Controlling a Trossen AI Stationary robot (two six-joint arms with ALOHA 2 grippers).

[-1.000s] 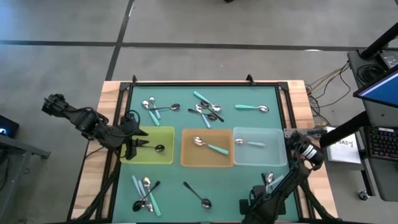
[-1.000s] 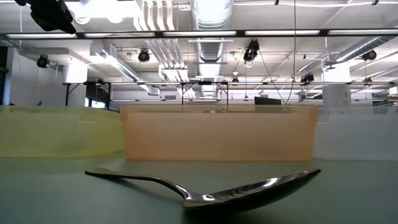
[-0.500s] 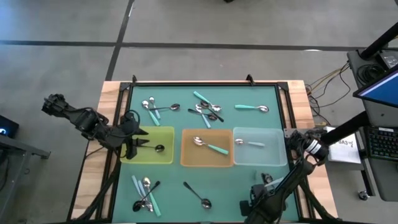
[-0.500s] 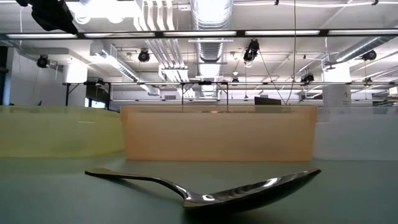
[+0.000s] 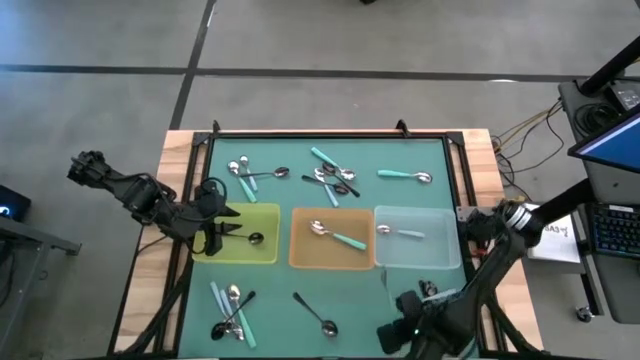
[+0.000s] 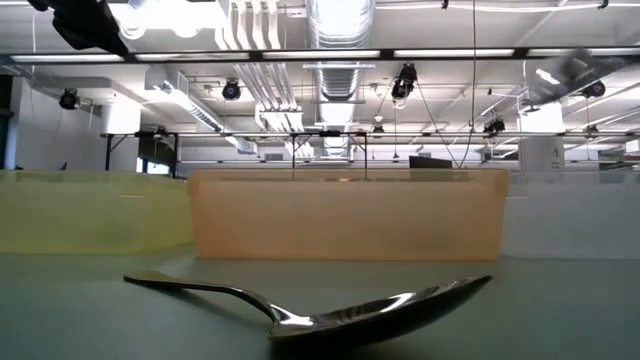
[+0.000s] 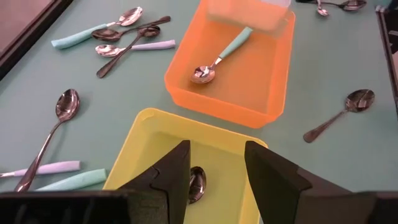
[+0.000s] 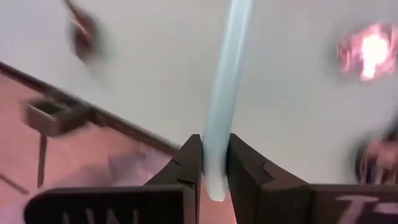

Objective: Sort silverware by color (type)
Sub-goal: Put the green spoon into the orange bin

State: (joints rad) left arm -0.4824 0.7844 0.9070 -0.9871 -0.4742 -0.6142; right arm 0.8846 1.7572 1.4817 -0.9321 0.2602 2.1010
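spoons lie scattered over the green table, some already in trays. yellow tray at centre left of the high view holds one black-handled spoon; orange tray in the middle holds one teal-handled spoon; clear tray at centre right holds one pale-handled spoon.

loose spoons: a cluster in the upper middle of the high view, mixed black, teal and pale handles, some crossing each other. three more to its left, a single teal one to its right. another small pile at lower left, and a lone black-handled spoon at lower centre, which the low view shows close up, bowl down on the mat.

left gripper hangs over the near end of the yellow tray, fingers partly open with nothing between them; the black-handled spoon's bowl shows in the gap below.

right gripper sits at the lower right of the high view, near the table's front edge. its fingers are pinched narrow on the handle of a pale blue spoon, handle running straight out from the fingers; its bowl end cannot be made out.
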